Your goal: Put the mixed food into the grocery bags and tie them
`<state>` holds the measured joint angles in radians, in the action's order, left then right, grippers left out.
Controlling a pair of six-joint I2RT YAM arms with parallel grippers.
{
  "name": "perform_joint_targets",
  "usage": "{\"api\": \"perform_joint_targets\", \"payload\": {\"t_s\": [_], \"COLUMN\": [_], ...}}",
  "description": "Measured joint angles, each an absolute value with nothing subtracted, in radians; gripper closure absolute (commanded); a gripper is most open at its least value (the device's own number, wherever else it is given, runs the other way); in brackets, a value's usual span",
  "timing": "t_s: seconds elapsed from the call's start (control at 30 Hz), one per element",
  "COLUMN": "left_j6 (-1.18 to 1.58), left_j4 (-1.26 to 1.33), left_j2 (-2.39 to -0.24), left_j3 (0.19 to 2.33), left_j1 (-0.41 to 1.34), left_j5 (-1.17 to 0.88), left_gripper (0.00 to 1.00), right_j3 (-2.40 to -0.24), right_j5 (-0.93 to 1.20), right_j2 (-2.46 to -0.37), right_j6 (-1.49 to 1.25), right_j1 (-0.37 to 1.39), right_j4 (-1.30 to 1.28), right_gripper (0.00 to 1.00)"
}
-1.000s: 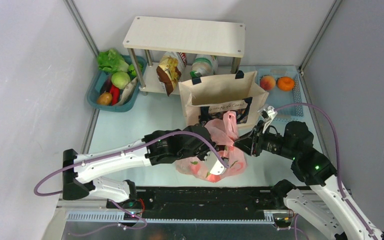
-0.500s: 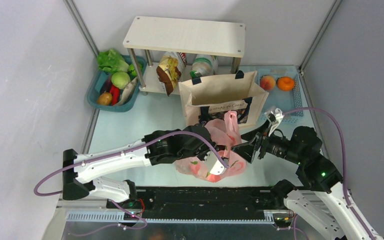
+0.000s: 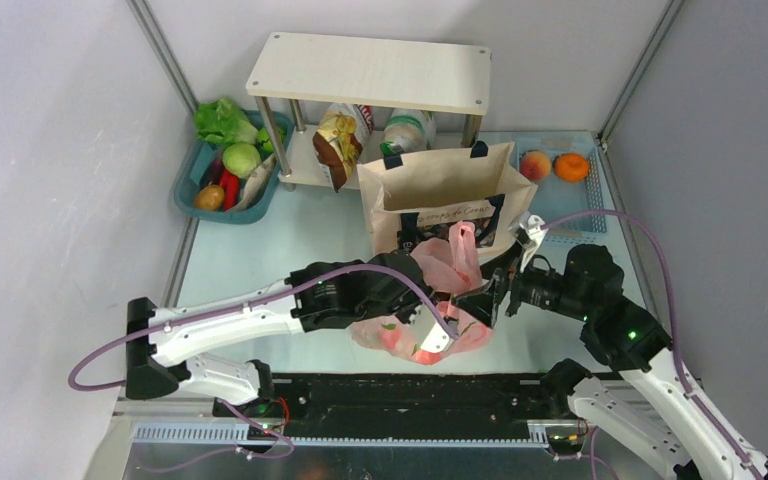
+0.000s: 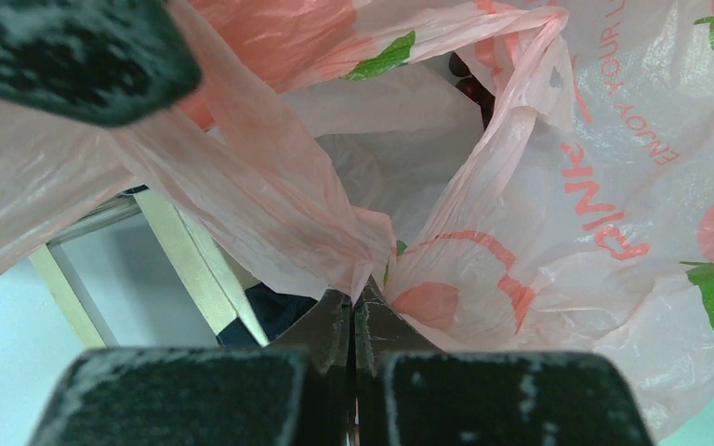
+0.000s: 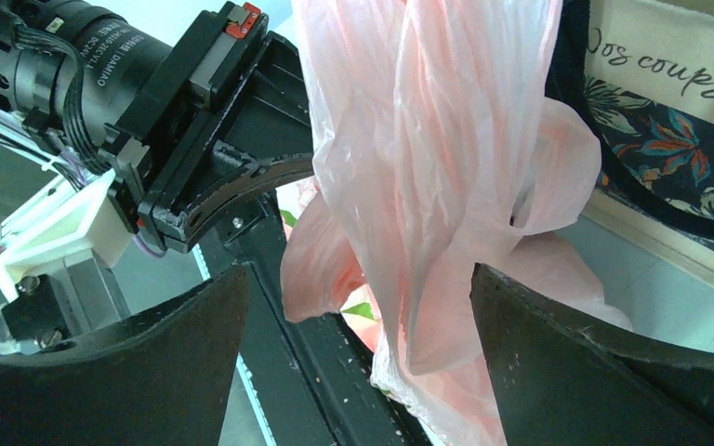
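Your left gripper (image 4: 353, 302) is pressed fully together on a pinch of the pink bag (image 3: 448, 262). Only the left wrist view shows this; from above, the fingertips are buried under the arm and the film. The bag sits at the middle of the table, just in front of the canvas tote (image 3: 440, 185), with its handle standing up in loose folds. You can hardly read what is inside: a few dark rounded lumps (image 4: 469, 84) show deep in the mouth, and something red blurs through the plastic low down, but neither can be told for sure.

Your right gripper (image 5: 358, 279) has its jaws spread wide, one finger on each side of the handle, holding nothing. A second ago it stood in much the same place, its jaws nearly shut; they have since opened. The left arm has not shifted.

At far left a teal basket (image 3: 192, 180) holds lettuce (image 3: 222, 120) and other vegetables. The shelf (image 3: 370, 70) stands behind the tote, a crisp packet (image 3: 338, 140) under it. At far right a blue basket (image 3: 580, 200) carries a peach (image 3: 534, 165) and an orange (image 3: 571, 166). The tote stands close behind the handle.
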<state>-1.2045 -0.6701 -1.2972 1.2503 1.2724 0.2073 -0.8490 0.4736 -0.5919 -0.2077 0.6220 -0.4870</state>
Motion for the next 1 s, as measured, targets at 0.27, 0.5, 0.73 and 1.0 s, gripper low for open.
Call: {"api": "perform_joint_targets", "payload": {"t_s": [0.27, 0.5, 0.73, 1.0], "left_j6": [-1.205, -1.205, -1.205, -1.184], "left_j4": [-0.670, -0.668, -0.668, -0.673], "left_j2": [-1.323, -1.338, -1.340, -1.351], "left_j3": [1.256, 1.282, 1.291, 1.319], "left_j1": [1.274, 1.276, 1.276, 1.278], "left_j5": [0.207, 0.208, 0.208, 0.216], "left_gripper": [1.00, 1.00, 1.00, 0.85], "right_j3": [-0.847, -0.847, -0.847, -0.847], "right_j5": [0.424, 0.404, 0.405, 0.385], "right_j2": [-0.634, -0.646, -0.647, -0.636], "right_j6": [-0.207, -0.208, -0.199, -0.203], "right_j1": [0.669, 0.675, 0.679, 0.679], "right_j4": [-0.457, -0.443, -0.444, -0.443], "right_gripper": [0.37, 0.39, 0.80, 1.00]}}
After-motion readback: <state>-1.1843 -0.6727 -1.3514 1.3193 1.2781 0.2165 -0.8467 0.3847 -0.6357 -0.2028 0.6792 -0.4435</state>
